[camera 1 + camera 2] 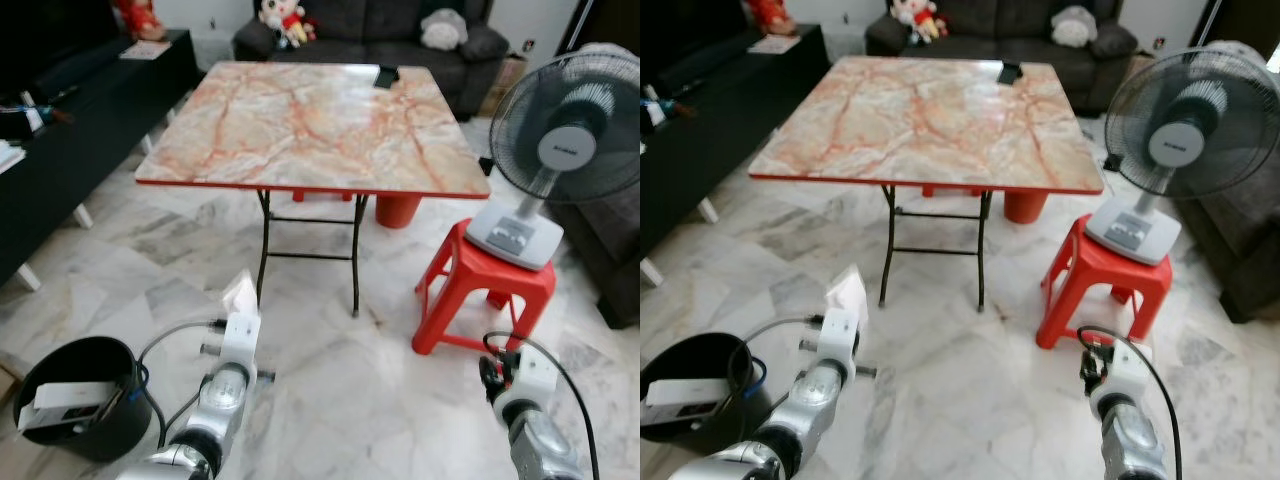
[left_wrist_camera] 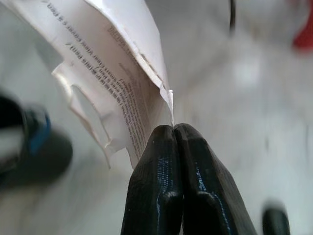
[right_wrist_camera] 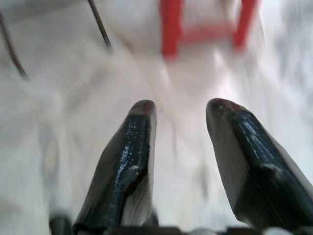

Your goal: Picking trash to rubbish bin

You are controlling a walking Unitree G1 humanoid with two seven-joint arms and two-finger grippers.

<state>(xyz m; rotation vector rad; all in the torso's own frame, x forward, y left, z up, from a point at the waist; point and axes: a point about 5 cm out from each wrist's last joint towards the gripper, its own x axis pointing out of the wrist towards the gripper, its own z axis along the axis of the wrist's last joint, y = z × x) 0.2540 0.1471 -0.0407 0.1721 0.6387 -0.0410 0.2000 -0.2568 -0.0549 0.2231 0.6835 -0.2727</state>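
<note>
L tool (image 2: 173, 128) clenched on torn paper (image 2: 122, 73) | nr black bin (image 1: 85, 400) | R tool (image 3: 178, 110) released, over floor

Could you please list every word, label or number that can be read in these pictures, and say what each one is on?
None can be read with confidence.
White torn paper wrapper pinched in the left gripper: lines of small black print, too blurred and tilted to read.
Grey standing fan on the red plastic stool: a dark brand mark on its hub, too small to read.
</note>
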